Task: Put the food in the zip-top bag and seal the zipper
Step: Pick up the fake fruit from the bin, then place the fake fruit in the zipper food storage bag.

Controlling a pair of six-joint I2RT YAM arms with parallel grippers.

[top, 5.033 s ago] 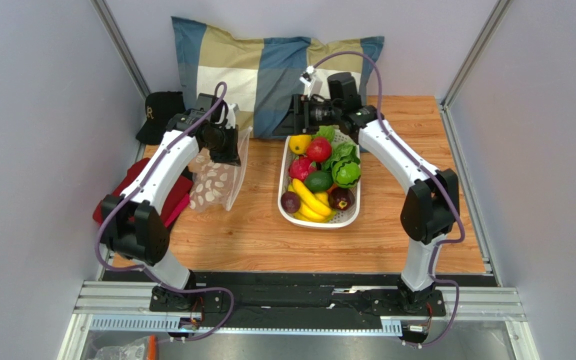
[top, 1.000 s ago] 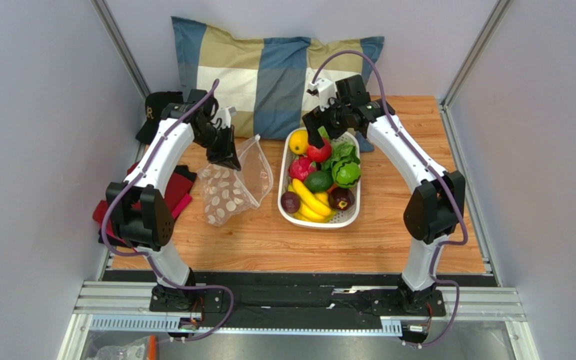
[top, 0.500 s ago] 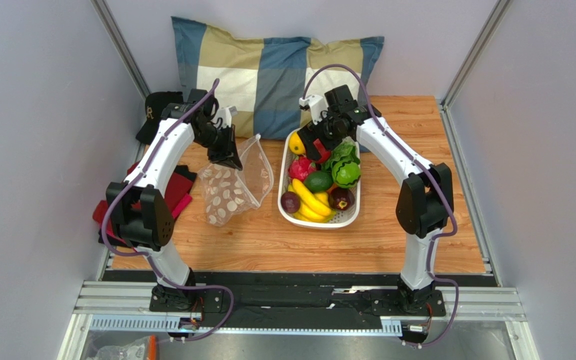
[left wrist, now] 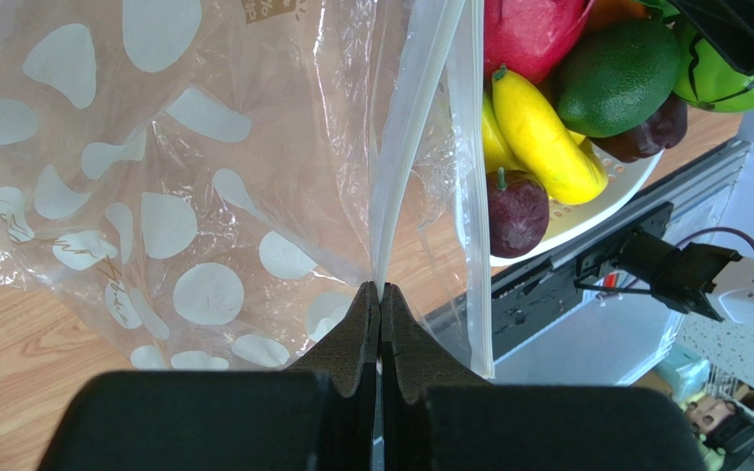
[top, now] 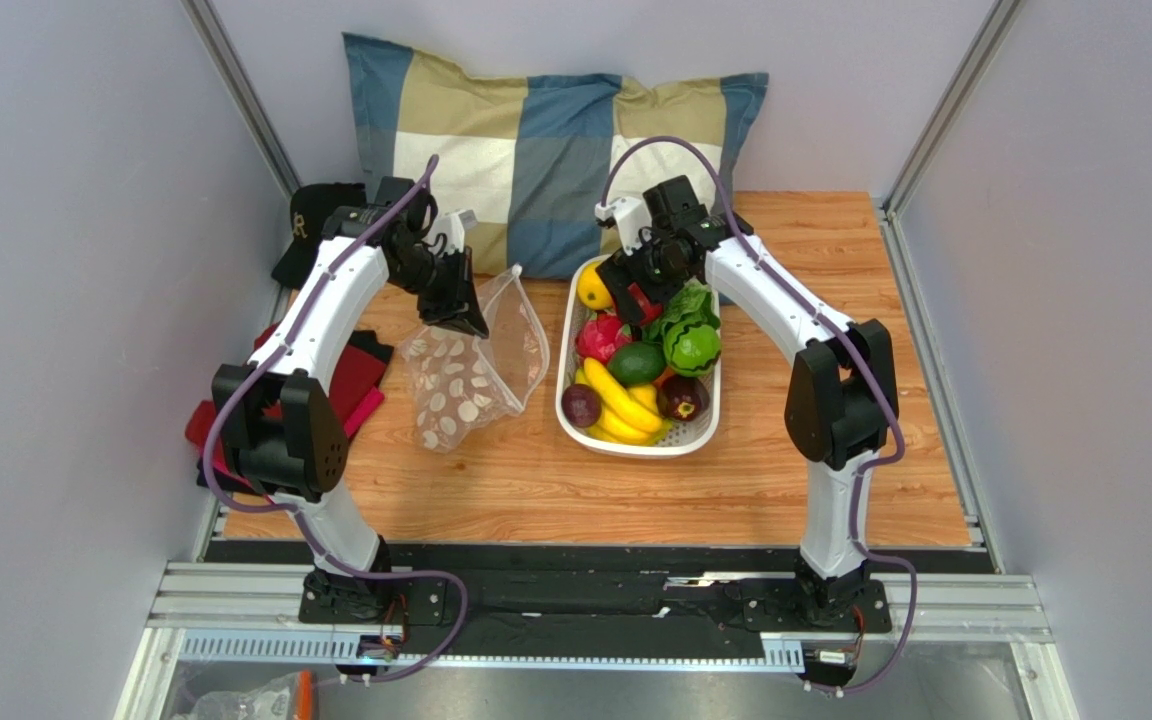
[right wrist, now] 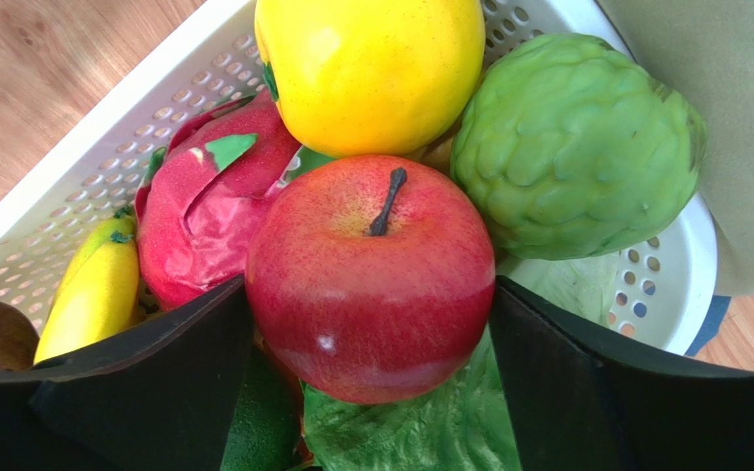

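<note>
Sitting between the right gripper's (right wrist: pixel 371 324) wide fingers, the apple (right wrist: pixel 371 275); left gripper (left wrist: pixel 379 294) pinched on the bag's (left wrist: pixel 155 177) zipper (left wrist: pixel 412 147)

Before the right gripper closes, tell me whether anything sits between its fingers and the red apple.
Nothing visible does. In the right wrist view the right gripper already straddles the red apple, one black finger on each side. The yellow lemon lies beyond it, outside the gap.

Red apple (right wrist: pixel 369 278), yellow lemon (right wrist: pixel 371 69), clear white-spotted zip-top bag (left wrist: pixel 165 186), white basket (right wrist: pixel 106 147)
</note>
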